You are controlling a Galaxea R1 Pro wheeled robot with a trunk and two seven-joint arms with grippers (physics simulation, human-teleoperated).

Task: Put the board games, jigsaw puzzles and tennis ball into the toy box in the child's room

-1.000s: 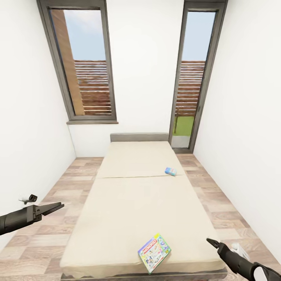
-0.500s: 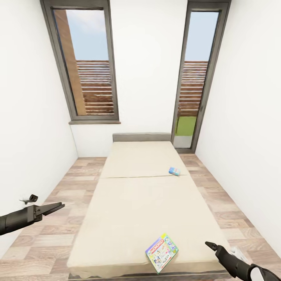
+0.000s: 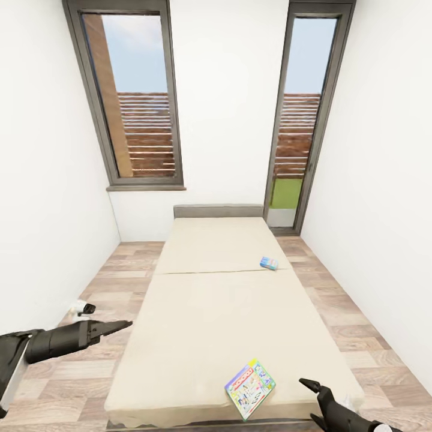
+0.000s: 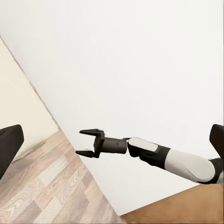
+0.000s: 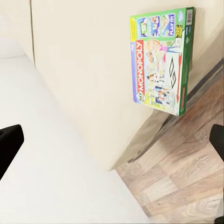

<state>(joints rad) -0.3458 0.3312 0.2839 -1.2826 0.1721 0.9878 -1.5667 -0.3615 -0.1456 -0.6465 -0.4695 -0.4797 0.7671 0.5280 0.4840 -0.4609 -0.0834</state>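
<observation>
The bed (image 3: 210, 312), a beige mattress with a grey headboard, runs away from me down the child's room. A green Monopoly board game (image 3: 250, 388) lies flat near the foot edge, its printed lid also facing the right wrist camera (image 5: 161, 60). A small blue board game (image 3: 269, 263) lies further up, by the bed's right edge. My left gripper (image 3: 123, 325) hovers open over the floor left of the bed. My right gripper (image 3: 307, 383) stands open just right of the Monopoly box, its spread fingers plain in the left wrist view (image 4: 80, 142). The table, toy box, jigsaw puzzles and tennis ball are out of view.
Strips of wood-plank floor (image 3: 108, 282) run along both sides of the bed between close white walls. A window (image 3: 135, 102) and a tall glass door (image 3: 300, 120) stand in the far wall behind the headboard (image 3: 217, 210).
The camera shifted slightly a second ago. Since then my left gripper has reached right towards the bed, and my right gripper has dropped and moved left towards the Monopoly box.
</observation>
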